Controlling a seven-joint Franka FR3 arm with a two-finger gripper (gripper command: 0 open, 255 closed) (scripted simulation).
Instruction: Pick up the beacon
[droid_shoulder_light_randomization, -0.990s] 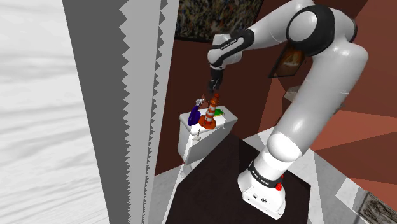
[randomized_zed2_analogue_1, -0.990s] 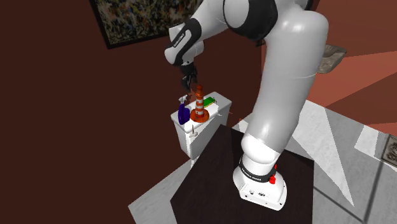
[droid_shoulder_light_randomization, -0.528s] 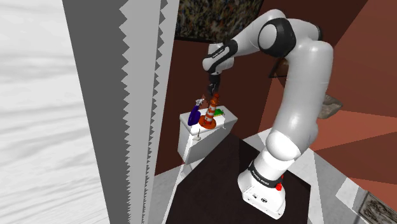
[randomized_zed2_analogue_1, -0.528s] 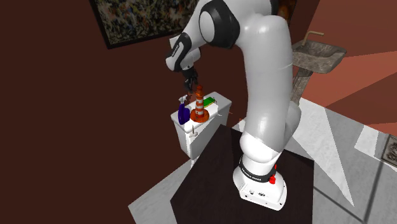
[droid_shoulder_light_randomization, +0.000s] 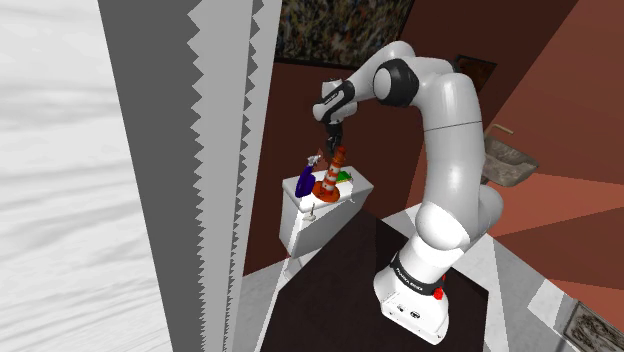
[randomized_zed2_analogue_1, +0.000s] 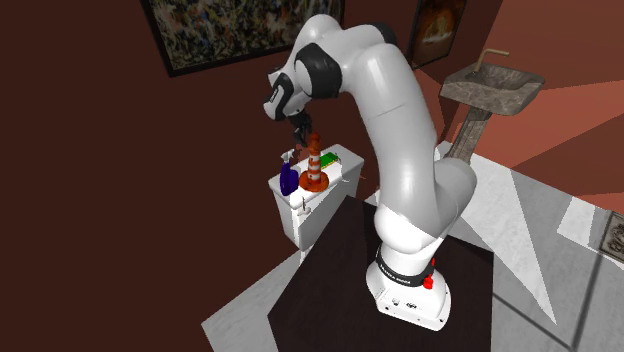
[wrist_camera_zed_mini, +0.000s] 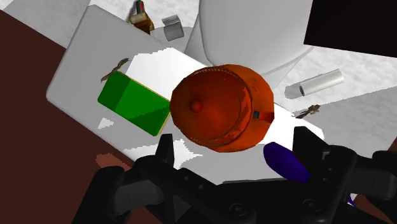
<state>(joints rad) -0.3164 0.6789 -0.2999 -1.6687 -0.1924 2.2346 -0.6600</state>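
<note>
The beacon (droid_shoulder_light_randomization: 329, 178) is an orange-and-white striped tower with a flared orange base, standing upright on a white toilet tank lid (droid_shoulder_light_randomization: 352, 196). It also stands there in the second exterior view, beacon (randomized_zed2_analogue_1: 314, 170). My gripper (droid_shoulder_light_randomization: 333, 138) hangs just above its top, pointing down, gripper (randomized_zed2_analogue_1: 301, 132). In the wrist view the beacon's round orange cap (wrist_camera_zed_mini: 219, 107) lies straight ahead between the spread fingers of the gripper (wrist_camera_zed_mini: 235, 137). The fingers stand apart and touch nothing.
A blue bottle (droid_shoulder_light_randomization: 305, 184) and a green block (wrist_camera_zed_mini: 133, 102) flank the beacon on the tank lid (wrist_camera_zed_mini: 83, 63). A grey wall edge (droid_shoulder_light_randomization: 170, 170) rises at the shoulder view's left. A stone sink (randomized_zed2_analogue_1: 490, 85) stands beyond the arm. A painting (randomized_zed2_analogue_1: 230, 30) hangs above.
The arm's upper links have folded in toward the wall, uncovering the sink. The gripper has stayed over the beacon, hardly shifting.
</note>
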